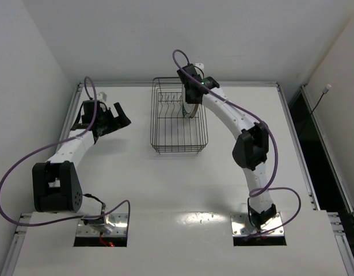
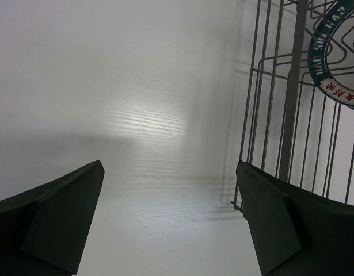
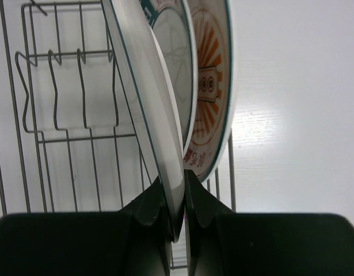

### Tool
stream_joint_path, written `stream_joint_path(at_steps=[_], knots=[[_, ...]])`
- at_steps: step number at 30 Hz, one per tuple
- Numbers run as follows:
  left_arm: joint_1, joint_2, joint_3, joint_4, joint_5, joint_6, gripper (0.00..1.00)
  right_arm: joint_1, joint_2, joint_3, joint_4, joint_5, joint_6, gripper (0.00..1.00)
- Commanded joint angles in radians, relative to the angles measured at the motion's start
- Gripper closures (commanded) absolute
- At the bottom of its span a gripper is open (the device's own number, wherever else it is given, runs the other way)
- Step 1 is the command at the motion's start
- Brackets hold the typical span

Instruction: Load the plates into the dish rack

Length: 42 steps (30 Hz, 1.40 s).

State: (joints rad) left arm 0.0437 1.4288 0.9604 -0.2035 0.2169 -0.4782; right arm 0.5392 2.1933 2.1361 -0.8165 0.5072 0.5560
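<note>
The dish rack [image 1: 159, 133], a dark wire basket, stands at the back middle of the table. Three plates stand on edge in its right half. My right gripper [image 3: 184, 195] is shut on the rim of the nearest one, a white plate with a thin dark ring [image 3: 147, 98]. Behind it stand a second plate [image 3: 178, 49] and the plate with an orange centre [image 3: 212, 86]. From above the plates [image 1: 193, 109] show edge-on below my right gripper [image 1: 191, 99]. My left gripper [image 1: 122, 115] hangs open and empty, left of the rack.
In the left wrist view the rack's side wires [image 2: 269, 115] stand close to my right finger [image 2: 274, 224], with a teal-banded plate [image 2: 332, 69] behind them. The rack's upright prongs [image 3: 56, 92] left of the plates hold nothing. White walls enclose the table.
</note>
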Motion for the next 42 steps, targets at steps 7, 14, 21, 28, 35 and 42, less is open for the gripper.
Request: stream_joint_path(at_steps=[7, 14, 21, 28, 35, 42], knots=[[-0.002, -0.025, 0.035, -0.007, -0.001, 0.013, 0.01, -0.007, 0.009, 0.113, -0.023, 0.051, 0.056, 1.0], [-0.002, -0.025, 0.035, -0.007, -0.001, 0.013, 0.01, -0.025, 0.098, 0.191, -0.05, 0.019, 0.047, 1.0], [-0.002, -0.025, 0.035, -0.007, -0.001, 0.013, 0.01, -0.035, 0.137, 0.191, -0.05, 0.008, 0.047, 1.0], [-0.002, -0.007, 0.035, -0.007, 0.009, 0.013, 0.01, -0.035, 0.146, 0.137, -0.029, -0.119, 0.047, 1.0], [-0.002, 0.002, 0.044, -0.007, -0.011, 0.023, 0.01, -0.035, 0.042, 0.033, -0.002, -0.262, 0.025, 0.71], [-0.002, 0.012, 0.055, -0.025, -0.051, 0.032, 0.01, -0.025, -0.176, -0.048, -0.108, -0.283, -0.059, 0.48]])
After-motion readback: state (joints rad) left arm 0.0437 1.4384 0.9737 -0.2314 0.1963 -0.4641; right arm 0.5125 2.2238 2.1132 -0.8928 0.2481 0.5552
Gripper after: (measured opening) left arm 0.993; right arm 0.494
